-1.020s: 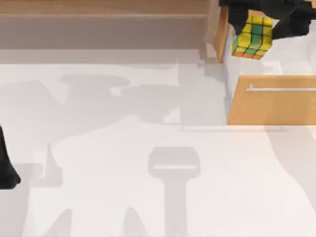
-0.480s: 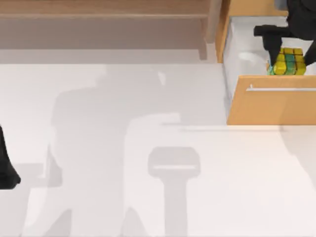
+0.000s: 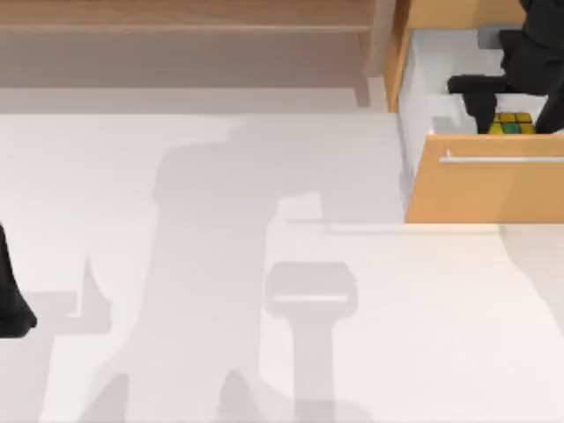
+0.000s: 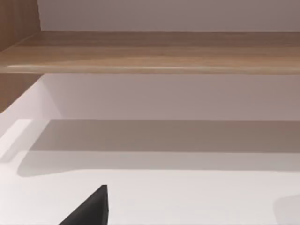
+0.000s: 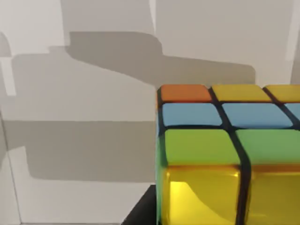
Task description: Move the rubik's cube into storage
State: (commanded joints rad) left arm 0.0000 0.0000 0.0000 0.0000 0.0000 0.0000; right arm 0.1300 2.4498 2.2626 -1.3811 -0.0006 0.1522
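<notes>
Our bench (image 3: 264, 308) is a pale, nearly white surface crossed by soft grey shadows, with a long brown wooden shelf (image 3: 185, 18) running along its far edge at about eleven o'clock from the centre of the top view.

At nine o'clock, low against the left edge, our left arm's pincer (image 3: 11, 304) sits parked as a dark shape well apart from everything; we cannot tell how its fingers stand.

Moving right, at about two o'clock, stands the light orange-brown wooden drawer with white interior and thin silver bar handle (image 3: 485, 181), pulled open toward us.

Inside it, just behind the front panel, lies the small cube of yellow and green squares with dark grid lines (image 3: 512, 124), low in the white compartment. Our right arm's pincer (image 3: 515, 101) reaches down from twelve o'clock of the cube, with one black finger (image 3: 480, 97) at the cube's nine o'clock side. We judge the cube is held between the fingers, though whether it touches the drawer floor we cannot tell. The right wrist view shows the cube's orange, blue, green and yellow squares close against white walls.

The cube sits directly under the pincer, so we judge the coming move to be a release and a straight lift.
</notes>
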